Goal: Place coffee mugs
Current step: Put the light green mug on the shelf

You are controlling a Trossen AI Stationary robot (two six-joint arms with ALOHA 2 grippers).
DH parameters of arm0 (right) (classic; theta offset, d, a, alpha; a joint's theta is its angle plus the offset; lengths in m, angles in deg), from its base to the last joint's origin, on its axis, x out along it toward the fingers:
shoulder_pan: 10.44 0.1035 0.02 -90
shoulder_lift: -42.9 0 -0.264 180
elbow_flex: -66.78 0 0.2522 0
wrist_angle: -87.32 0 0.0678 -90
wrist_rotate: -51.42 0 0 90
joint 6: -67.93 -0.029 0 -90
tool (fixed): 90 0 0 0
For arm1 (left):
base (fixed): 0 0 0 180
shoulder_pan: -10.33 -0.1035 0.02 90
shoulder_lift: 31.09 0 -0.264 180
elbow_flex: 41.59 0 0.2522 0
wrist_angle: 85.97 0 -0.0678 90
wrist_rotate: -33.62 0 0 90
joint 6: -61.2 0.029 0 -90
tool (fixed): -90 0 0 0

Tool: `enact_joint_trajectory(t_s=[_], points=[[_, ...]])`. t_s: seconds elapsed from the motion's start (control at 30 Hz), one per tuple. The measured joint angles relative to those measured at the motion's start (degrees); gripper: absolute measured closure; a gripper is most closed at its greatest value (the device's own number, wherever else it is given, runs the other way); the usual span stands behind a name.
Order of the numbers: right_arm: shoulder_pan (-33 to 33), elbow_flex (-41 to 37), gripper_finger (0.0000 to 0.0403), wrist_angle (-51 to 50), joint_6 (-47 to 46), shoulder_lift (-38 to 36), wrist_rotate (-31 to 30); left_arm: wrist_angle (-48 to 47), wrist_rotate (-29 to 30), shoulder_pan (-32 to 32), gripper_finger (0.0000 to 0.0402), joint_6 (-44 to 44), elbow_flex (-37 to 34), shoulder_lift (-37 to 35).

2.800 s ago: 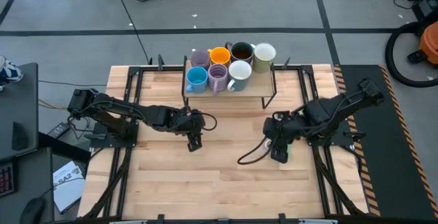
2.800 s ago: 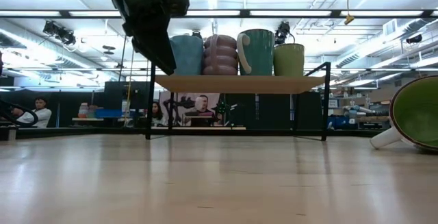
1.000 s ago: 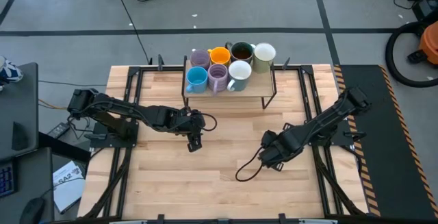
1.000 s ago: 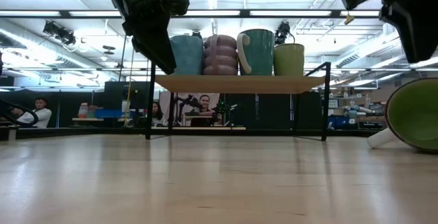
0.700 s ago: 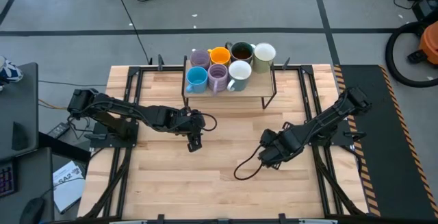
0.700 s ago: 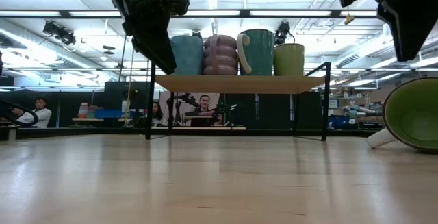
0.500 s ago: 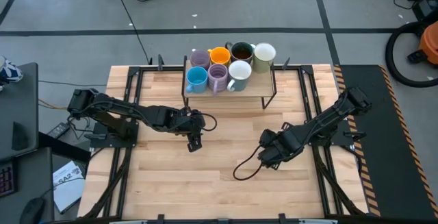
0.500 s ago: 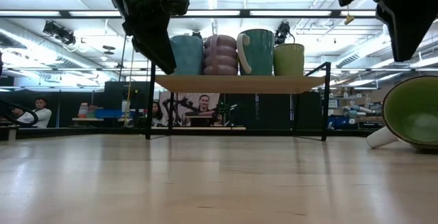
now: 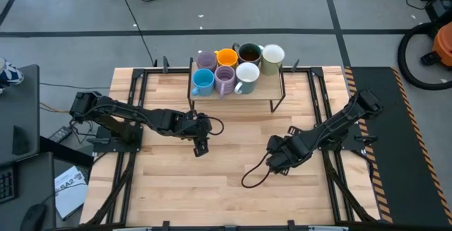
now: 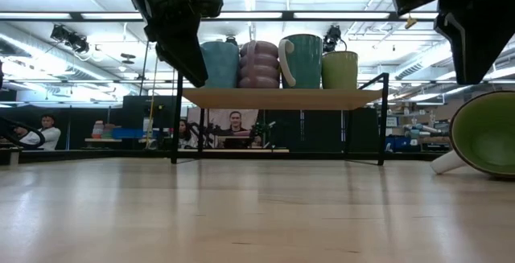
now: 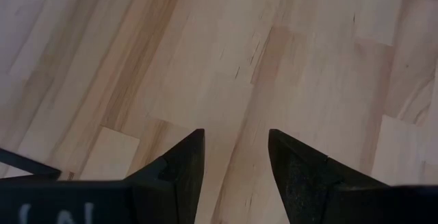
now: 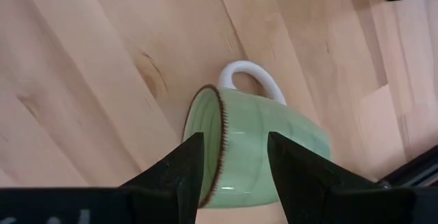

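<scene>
Right pincer (image 12: 229,152) shifted inward, open over tipped green mug (image 12: 263,145)

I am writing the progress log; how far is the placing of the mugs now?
Seven mugs already stand on the shelf. One green mug lies on its side on the table; the right gripper hangs above it, fingers open, nothing gripped. The left gripper waits open over bare wood. Left: grip and shelve it.

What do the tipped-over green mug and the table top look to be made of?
The pale green mug, lying on its side below the open right gripper, looks like glazed ceramic: glossy body, dark speckled rim, white handle. The table top looks like jointed wooden blocks: visible grain, a knot, staggered seams.
</scene>
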Motion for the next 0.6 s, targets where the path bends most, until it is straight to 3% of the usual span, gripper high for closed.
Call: enact_joint_trajectory(t_s=[0.6], points=[[0.48, 0.00, 0.0235, 0.41, 1.28, 0.00, -1.38, -0.04, 0.00, 0.00, 0.0232, -0.07, 0.00, 0.00]])
